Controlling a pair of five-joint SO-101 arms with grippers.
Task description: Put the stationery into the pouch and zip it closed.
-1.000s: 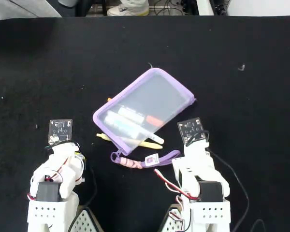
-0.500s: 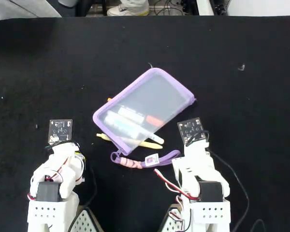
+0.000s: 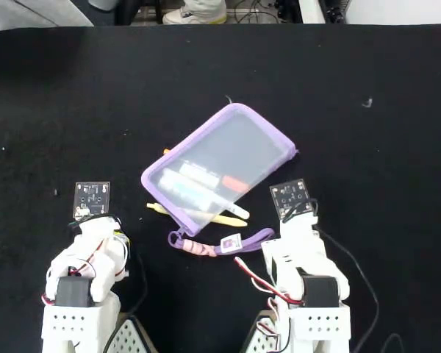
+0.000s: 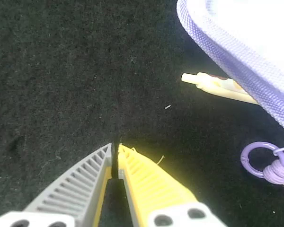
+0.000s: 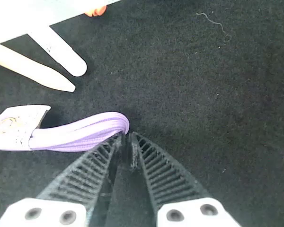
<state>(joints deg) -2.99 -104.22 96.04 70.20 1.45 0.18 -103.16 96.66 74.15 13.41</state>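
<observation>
The left gripper (image 4: 114,150) hangs over the black table (image 3: 59,110), its fingers pressed together on nothing. Ahead of its tips, off toward the other arm, lies a cream pen (image 4: 217,87), one end under the edge of the purple pouch (image 3: 219,163). The pouch's strap (image 5: 80,132) ends just beside the tips of the right gripper (image 5: 128,139), whose fingers are also together and empty.

The left end effector (image 4: 115,150) has its tips pressed together over the black worktop (image 4: 61,71). A yellow pen (image 4: 213,85) pokes out from under the purple pouch (image 4: 227,54).

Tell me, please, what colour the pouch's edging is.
The pouch edging is lilac-purple, best seen in the high view.
</observation>
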